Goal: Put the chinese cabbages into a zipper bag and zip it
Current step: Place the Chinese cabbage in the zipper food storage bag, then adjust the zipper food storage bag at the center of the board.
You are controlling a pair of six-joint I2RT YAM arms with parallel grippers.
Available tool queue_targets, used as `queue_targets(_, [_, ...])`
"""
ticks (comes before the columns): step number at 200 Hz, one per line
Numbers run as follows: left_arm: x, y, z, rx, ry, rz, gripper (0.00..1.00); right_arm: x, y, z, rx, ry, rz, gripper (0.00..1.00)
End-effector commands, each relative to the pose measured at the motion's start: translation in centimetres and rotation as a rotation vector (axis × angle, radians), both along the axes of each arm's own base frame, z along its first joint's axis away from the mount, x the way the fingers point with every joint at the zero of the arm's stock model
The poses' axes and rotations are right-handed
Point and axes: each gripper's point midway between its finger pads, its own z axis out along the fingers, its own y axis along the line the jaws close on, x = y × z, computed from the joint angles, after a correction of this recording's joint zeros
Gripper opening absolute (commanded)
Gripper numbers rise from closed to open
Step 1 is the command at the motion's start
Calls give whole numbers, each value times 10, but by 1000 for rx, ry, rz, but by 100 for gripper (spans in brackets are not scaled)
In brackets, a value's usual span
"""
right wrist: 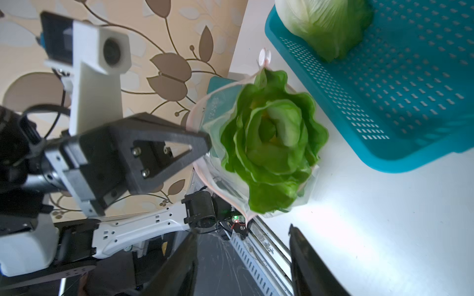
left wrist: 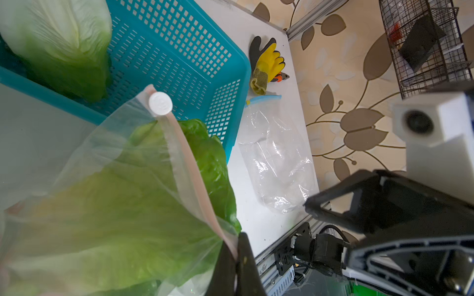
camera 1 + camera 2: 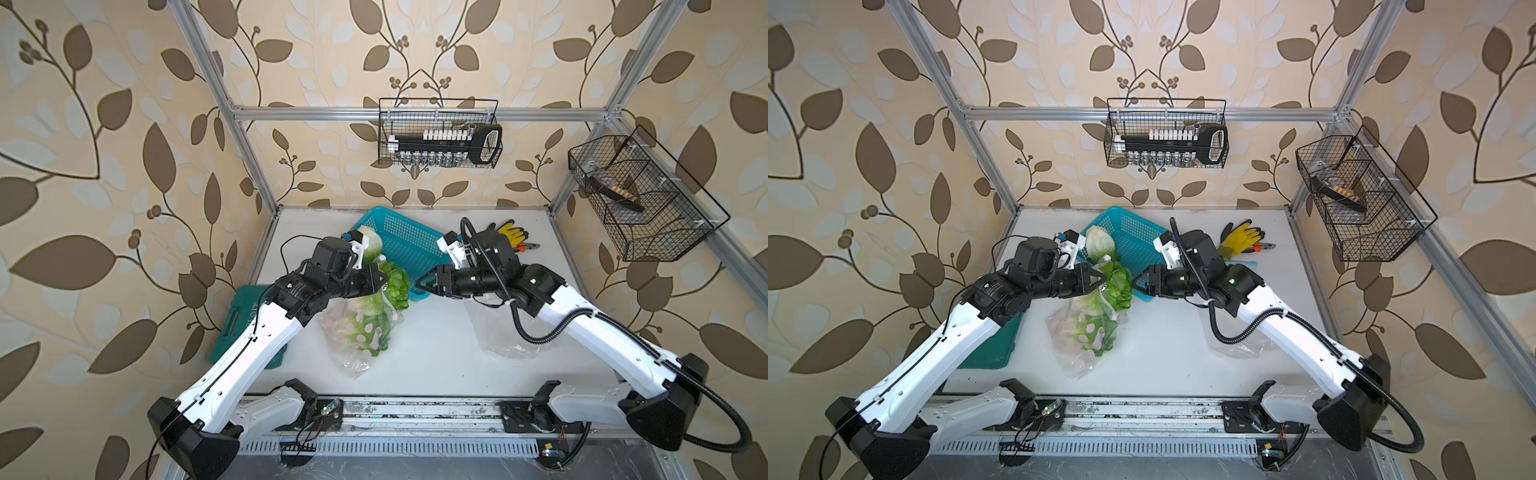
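Since the left claw [image 2: 236,256] is clenched on the pink zip strip [image 2: 189,164] of the clear pink-spotted plastic zipper bag [image 3: 357,332], its mouth is propped up facing the right claw [image 1: 241,229]. That one hangs released and empty, just beside the ruffled green chinese cabbage [image 1: 269,143] poking out. One more pale cabbage head [image 3: 370,243] sits in the teal perforated plastic basket [image 3: 407,241] beyond both claws, so packing isn't done, I reckon.

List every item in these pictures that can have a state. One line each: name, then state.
zipper bag, unzipped, mouth open
left gripper, shut on the zipper bag's rim
right gripper, open, empty, clear of the bag
top cabbage, partly in the bag, leaf tips sticking out
loose cabbage, lying in the blue basket, not bagged
second clear bag, lying flat, looks empty
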Motion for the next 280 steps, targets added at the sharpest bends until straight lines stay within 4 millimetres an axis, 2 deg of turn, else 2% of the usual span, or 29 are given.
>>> queue_targets(1, [8, -10, 21, -62, -53, -17, 0, -12, -3, -29, -65, -26, -132, 48])
queue_targets(18, [10, -12, 18, -61, -44, -26, 0, -26, 11, -38, -83, -73, -126, 47])
queue_targets(47, [11, -16, 16, -66, -33, -37, 0, -36, 41, -50, -123, -96, -74, 46])
queue_targets(87, [11, -15, 17, -62, -39, -38, 0, -28, 74, -61, -112, -86, -55, 39])
queue_targets(111, [10, -14, 18, -61, -41, -37, 0, -20, 78, -63, -103, -80, -95, 32])
queue_targets(148, [8, -12, 19, -60, -47, -33, 0, -7, 73, -63, -108, -97, -144, 24])
queue_targets(170, [9, -11, 18, -55, -48, -22, 0, 2, 63, -70, -153, -67, -147, 10])
queue_targets(190, [8, -8, 27, -54, -46, -12, 0, 5, 39, -66, -214, -81, -115, 0])
queue_targets(202, [7, -10, 34, -71, -39, -19, 11, 0, 28, -56, -215, -103, -29, 0])
queue_targets(213, [6, -15, 34, -93, -20, -32, 27, -2, 15, -55, -229, -87, 18, 0])
queue_targets(233, [8, -23, 32, -107, -17, -71, 66, 10, -15, -78, -229, 4, 44, 0])
queue_targets(243, [11, -20, 37, -78, -65, -85, 79, 20, -29, -90, -231, 31, 54, 0])
queue_targets(253, [21, -11, 46, -51, -111, -86, 84, 31, -45, -99, -289, 12, 51, 0])
queue_targets(264, [32, -2, 52, -51, -126, -93, 83, 41, -60, -105, -345, 3, 40, 0])
queue_targets(280, [45, 5, 45, -52, -101, -101, 81, 55, -77, -110, -343, 50, 0, 0])
